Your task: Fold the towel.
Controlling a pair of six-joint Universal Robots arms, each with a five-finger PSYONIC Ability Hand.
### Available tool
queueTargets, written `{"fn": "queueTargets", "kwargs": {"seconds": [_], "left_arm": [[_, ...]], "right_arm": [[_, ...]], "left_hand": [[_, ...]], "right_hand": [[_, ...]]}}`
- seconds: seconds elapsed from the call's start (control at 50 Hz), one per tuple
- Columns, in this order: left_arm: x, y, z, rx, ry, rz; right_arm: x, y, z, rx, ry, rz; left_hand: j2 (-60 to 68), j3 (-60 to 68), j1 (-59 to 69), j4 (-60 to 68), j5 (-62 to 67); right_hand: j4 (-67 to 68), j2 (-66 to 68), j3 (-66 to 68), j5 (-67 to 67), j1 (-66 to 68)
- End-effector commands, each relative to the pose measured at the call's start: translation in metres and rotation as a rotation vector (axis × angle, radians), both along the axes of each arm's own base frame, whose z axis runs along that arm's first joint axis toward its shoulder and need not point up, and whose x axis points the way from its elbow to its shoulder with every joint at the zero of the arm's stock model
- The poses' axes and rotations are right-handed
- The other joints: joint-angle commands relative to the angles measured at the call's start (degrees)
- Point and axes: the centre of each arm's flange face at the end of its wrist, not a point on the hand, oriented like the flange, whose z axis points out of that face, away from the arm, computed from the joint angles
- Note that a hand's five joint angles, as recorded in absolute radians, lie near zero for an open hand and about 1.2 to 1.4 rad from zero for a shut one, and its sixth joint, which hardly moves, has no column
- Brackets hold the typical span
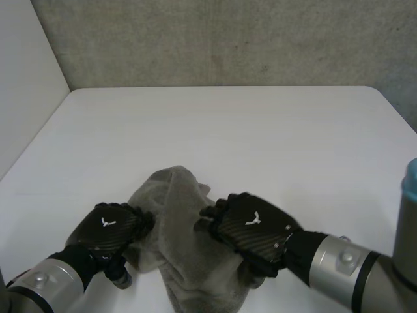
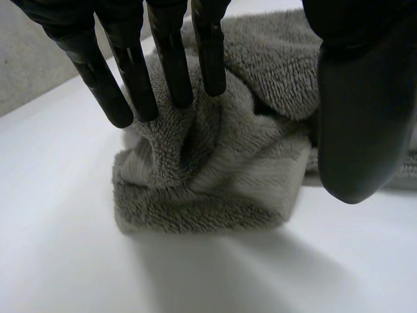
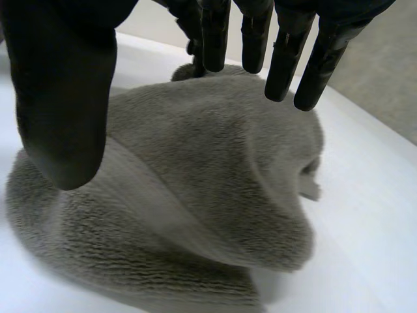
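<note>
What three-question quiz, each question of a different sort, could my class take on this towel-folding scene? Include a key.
1. True or false: the crumpled grey terry towel lies spread flat on the white table.
2. The fingers of the black left hand are: A) straight, tips on the towel; B) balled in a fist off the towel; C) round a cup.
3. Short answer: is the black right hand, over the towel, open or shut?
Key: 1 false; 2 A; 3 open.

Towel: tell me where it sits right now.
In the head view the towel lies bunched on the white table, at the middle of its near edge, between the left hand and the right hand.
</note>
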Motion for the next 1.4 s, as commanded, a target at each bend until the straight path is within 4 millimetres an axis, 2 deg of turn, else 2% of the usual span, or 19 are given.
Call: {"fn": "queueTargets", "kwargs": {"seconds": [0.02,0.3,0.4,0.42,0.46,0.5,0.56,0.64,0.68,0.76,0.88,0.96,0.98,1.0,1.04,1.08,1.12,1.22,1.4], "left_arm": [[-0.005,-0.014,-0.012,-0.014,0.007,0.007],[-0.03,-0.047,-0.03,-0.098,0.035,-0.028],[-0.037,-0.057,-0.04,-0.075,0.025,-0.032],[-0.037,-0.057,-0.04,-0.075,0.025,-0.032],[-0.043,-0.061,-0.041,-0.08,0.023,-0.032],[-0.045,-0.064,-0.039,-0.096,0.021,-0.02],[-0.047,-0.072,-0.026,-0.147,0.024,0.016],[-0.053,-0.079,-0.008,-0.214,0.044,0.036],[-0.056,-0.085,0.028,-0.321,0.095,0.062],[-0.054,-0.087,0.06,-0.4,0.146,0.076],[-0.052,-0.085,0.08,-0.431,0.162,0.084],[-0.049,-0.084,0.065,-0.379,0.131,0.086],[-0.049,-0.084,0.065,-0.379,0.13,0.086],[-0.05,-0.081,0.057,-0.356,0.119,0.079],[-0.049,-0.078,0.048,-0.328,0.099,0.072],[-0.05,-0.074,0.04,-0.305,0.087,0.062],[-0.051,-0.066,0.032,-0.276,0.077,0.046],[-0.055,-0.046,0.032,-0.27,0.082,0.0],[-0.05,-0.019,0.034,-0.271,0.076,-0.041]], "right_arm": [[0.013,0.017,-0.019,0.026,0.021,0.077],[0.037,-0.003,-0.058,-0.091,0.023,0.06],[0.038,-0.026,-0.073,-0.117,0.083,-0.07],[0.036,-0.036,-0.072,-0.132,0.091,-0.132],[0.035,-0.042,-0.067,-0.154,0.09,-0.175],[0.032,-0.055,-0.042,-0.221,0.049,-0.257],[0.026,-0.065,-0.021,-0.259,0.004,-0.306],[0.005,-0.098,0.033,-0.312,-0.147,-0.452],[-0.002,-0.11,0.05,-0.313,-0.197,-0.499],[-0.023,-0.139,0.085,-0.311,-0.3,-0.591],[-0.05,-0.161,0.09,-0.246,-0.245,-0.667],[-0.052,-0.172,0.053,-0.12,-0.119,-0.657],[-0.052,-0.174,0.041,-0.102,-0.073,-0.65],[-0.052,-0.174,0.041,-0.102,-0.073,-0.65],[-0.053,-0.177,0.024,-0.104,0.006,-0.645],[-0.055,-0.18,0.019,-0.113,0.031,-0.645],[-0.056,-0.181,0.016,-0.117,0.048,-0.645],[-0.059,-0.177,0.014,-0.116,0.066,-0.648],[-0.066,-0.123,0.037,-0.172,0.049,-0.608]], "left_hand": [[-3.58,-3.89,-3.84,-3.66,-14.21],[-3.92,-4.24,-4.18,-4.0,-14.56],[1.42,1.11,1.16,1.34,-9.21],[1.46,1.15,1.2,1.38,-9.17],[39.07,38.76,38.81,38.99,28.44],[48.94,48.63,48.69,48.87,38.31],[49.04,48.73,48.78,48.96,38.41],[49.04,48.73,48.78,48.96,38.41],[49.04,48.73,48.78,48.96,38.41],[49.04,48.73,48.78,48.96,38.41],[49.04,48.73,48.78,48.96,38.41],[49.04,48.73,48.78,48.96,38.41],[49.04,48.73,48.78,48.96,38.41],[49.04,48.73,48.78,48.96,38.41],[49.04,48.73,48.78,48.96,38.41],[44.35,44.04,44.1,44.28,33.72],[24.76,24.45,24.5,24.68,14.13],[10.06,9.75,9.81,9.98,-0.57],[10.54,10.23,10.29,10.46,-0.09]], "right_hand": [[1.14,1.77,1.07,0.25,0.62],[14.26,14.89,14.19,13.37,13.74],[40.17,40.8,40.09,39.27,39.64],[53.65,54.29,53.58,52.76,53.13],[61.47,62.1,61.4,60.57,60.95],[61.47,62.1,61.4,60.57,60.95],[61.47,62.1,61.4,60.57,60.95],[61.47,62.1,61.4,60.57,60.95],[61.47,62.1,61.4,60.57,60.95],[61.47,62.1,61.4,60.57,60.95],[61.47,62.1,61.4,60.57,60.95],[61.47,62.1,61.4,60.57,60.95],[41.54,42.18,41.47,40.65,41.02],[41.34,41.98,41.27,40.45,40.82],[-3.04,-2.41,-3.11,-3.93,-3.56],[-8.53,-7.9,-8.6,-9.43,-9.05],[-8.53,-7.9,-8.6,-9.43,-9.05],[-8.53,-7.9,-8.6,-9.43,-9.05],[-8.53,-7.9,-8.6,-9.43,-9.05]]}}
